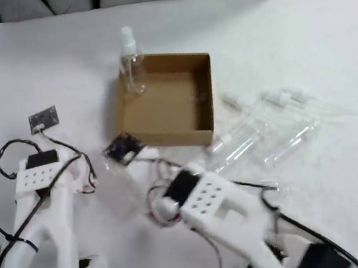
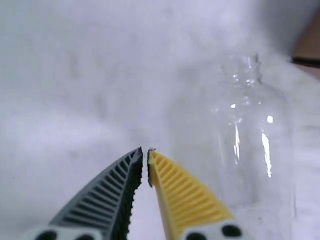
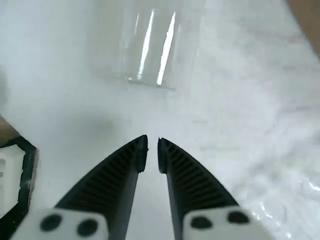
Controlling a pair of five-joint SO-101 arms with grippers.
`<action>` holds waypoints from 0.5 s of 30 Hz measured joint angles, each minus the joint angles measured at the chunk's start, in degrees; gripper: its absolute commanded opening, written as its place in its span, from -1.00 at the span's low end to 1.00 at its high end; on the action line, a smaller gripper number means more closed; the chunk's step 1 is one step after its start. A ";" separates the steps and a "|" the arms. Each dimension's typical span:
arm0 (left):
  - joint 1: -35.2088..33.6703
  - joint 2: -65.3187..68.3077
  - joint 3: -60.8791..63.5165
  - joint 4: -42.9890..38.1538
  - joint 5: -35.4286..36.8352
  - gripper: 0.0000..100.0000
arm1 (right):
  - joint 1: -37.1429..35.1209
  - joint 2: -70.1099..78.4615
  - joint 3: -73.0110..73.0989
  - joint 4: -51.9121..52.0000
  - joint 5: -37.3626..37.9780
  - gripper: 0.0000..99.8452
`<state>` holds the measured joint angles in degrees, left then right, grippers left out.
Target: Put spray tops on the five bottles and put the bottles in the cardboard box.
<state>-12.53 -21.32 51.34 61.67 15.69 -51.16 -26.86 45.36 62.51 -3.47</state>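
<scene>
Spray-topped bottle (image 1: 131, 61) upright in far left corner of cardboard box (image 1: 175, 108), clear bottles (image 1: 293, 141) and spray tops (image 1: 279, 99) lying on white table (image 1: 284, 26) right of box, open-necked bottle (image 2: 247, 135) lying near box, left gripper (image 2: 145, 154) clenched empty, right gripper (image 3: 152, 146) clenched empty

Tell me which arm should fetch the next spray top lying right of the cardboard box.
Right, probably. From above, the right arm lies beside the loose clear plastic bottles and white spray tops right of the brown cardboard box; the left arm stands off to the box's other side.
</scene>
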 measured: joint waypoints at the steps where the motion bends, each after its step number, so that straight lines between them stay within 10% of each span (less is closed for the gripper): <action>1: 0.35 0.00 0.00 0.00 0.26 -0.93 | 2.02 -1.93 0.70 1.14 0.62 -0.96; 15: 4.92 0.00 -0.35 0.00 8.70 -0.55 | 19.16 -7.12 3.25 0.79 9.67 -0.97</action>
<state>-7.60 -21.32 50.99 61.67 24.40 -32.00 -33.98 48.62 63.30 6.20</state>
